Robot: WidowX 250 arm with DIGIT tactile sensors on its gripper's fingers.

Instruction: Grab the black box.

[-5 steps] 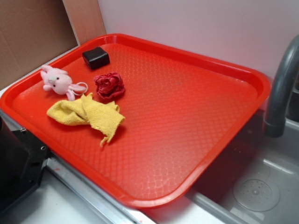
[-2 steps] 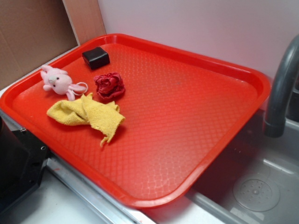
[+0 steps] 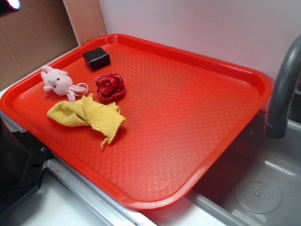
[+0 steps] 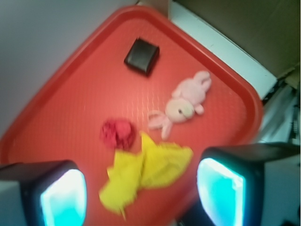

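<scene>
The black box (image 3: pixel 96 58) is a small matte black block in the far left corner of the red tray (image 3: pixel 197 117). In the wrist view the black box (image 4: pixel 141 56) lies near the top, far from my gripper (image 4: pixel 141 197). The gripper is open and empty, with its two fingers (image 4: pixel 63 197) wide apart and high above the tray, over the yellow cloth (image 4: pixel 146 174). In the exterior view only a dark bit of the arm (image 3: pixel 8 4) shows at the top left corner.
A pink plush bunny (image 3: pixel 59 82), a dark red fabric rose (image 3: pixel 110 87) and a yellow cloth (image 3: pixel 87 115) lie on the tray's left side. A grey faucet (image 3: pixel 282 89) and a sink (image 3: pixel 254 188) are to the right. A cardboard wall (image 3: pixel 33 37) stands behind at the left.
A dark part of the arm with a pink light has come into the top left corner of the exterior view. The things on the tray have not moved.
</scene>
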